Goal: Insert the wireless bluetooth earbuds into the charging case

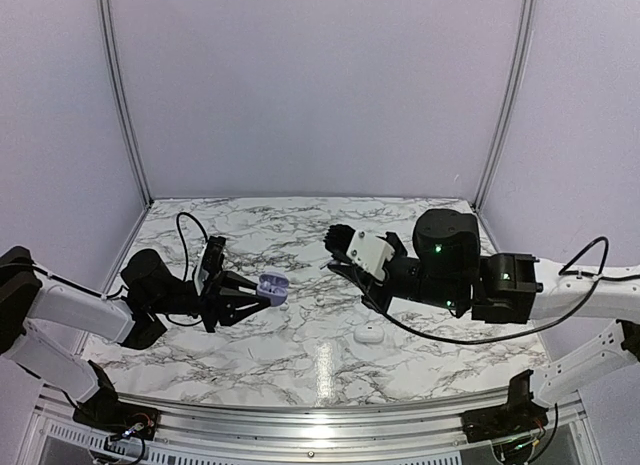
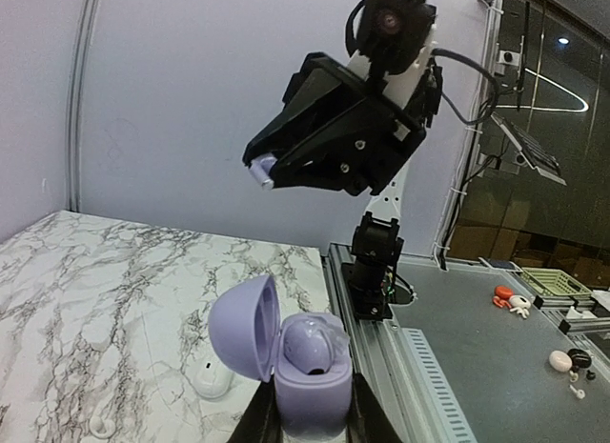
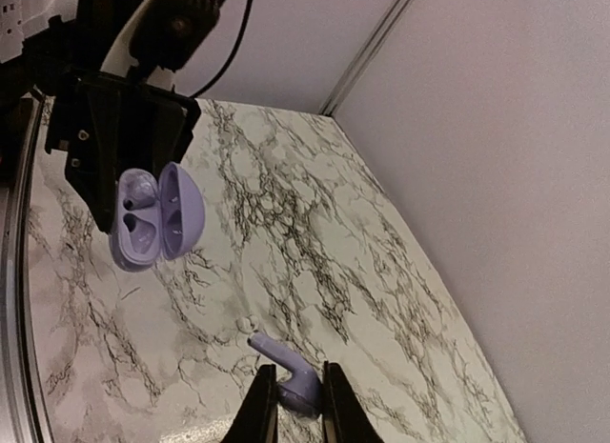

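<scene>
**Position.** The left claw (image 2: 310,422) is pressed onto the base of the lilac charging case (image 2: 307,376). It holds the case clear of the table (image 1: 300,360), above the left half and about midway between the far and near edges. The lid (image 2: 243,327) stands hinged open, and the wells face the right arm. One well appears to be occupied by a lilac bud and the other shows as a dark cavity, but these views do not confirm this.

The right claw (image 3: 297,403) is pinched on the bulb end of a lilac earbud (image 3: 284,359). The stem projects beyond the fingertips. The bud hangs above the middle of the table, apart from the case. A white case (image 1: 368,334) lies on the table toward the near edge, right of centre.

**Handling.**
- The earbud is probably very light, rigid and glossy. Its rounded body offers little flat surface, so it is likely to slip or pivot under side load.
- Grip across the bulb and leave the stem free to enter the well.
- The charging case is probably a light, hollow, smooth shell. Take hold of the base only, because pressure on the lid would load the hinge.

**Caution.** The well is likely a close fit, so a tilted bud may jam on the rim.
</scene>
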{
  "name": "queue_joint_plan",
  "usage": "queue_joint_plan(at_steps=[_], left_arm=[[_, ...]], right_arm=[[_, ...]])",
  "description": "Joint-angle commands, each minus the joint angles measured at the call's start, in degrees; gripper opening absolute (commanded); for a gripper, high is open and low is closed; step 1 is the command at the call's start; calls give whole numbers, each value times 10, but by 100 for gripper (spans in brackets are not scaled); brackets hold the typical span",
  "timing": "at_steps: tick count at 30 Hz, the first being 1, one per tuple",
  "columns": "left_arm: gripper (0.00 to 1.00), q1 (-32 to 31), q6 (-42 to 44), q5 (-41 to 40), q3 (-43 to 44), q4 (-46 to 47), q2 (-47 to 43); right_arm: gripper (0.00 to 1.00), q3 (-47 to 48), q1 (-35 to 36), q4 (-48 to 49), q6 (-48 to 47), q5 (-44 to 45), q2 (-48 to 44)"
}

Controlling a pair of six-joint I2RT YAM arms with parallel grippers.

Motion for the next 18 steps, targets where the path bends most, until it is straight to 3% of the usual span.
queue_joint_plan(at_steps=[1,8,18], left_arm=[[0,4,-10,58,21,3,9],[0,3,-32,90,36,3,27],[0,0,-56,109,43,2,35]], right_arm=[[8,29,61,-22,-96,64,-9],[7,49,117,-27,-177,98,13],[8,73,136,-38,-213,112,42]])
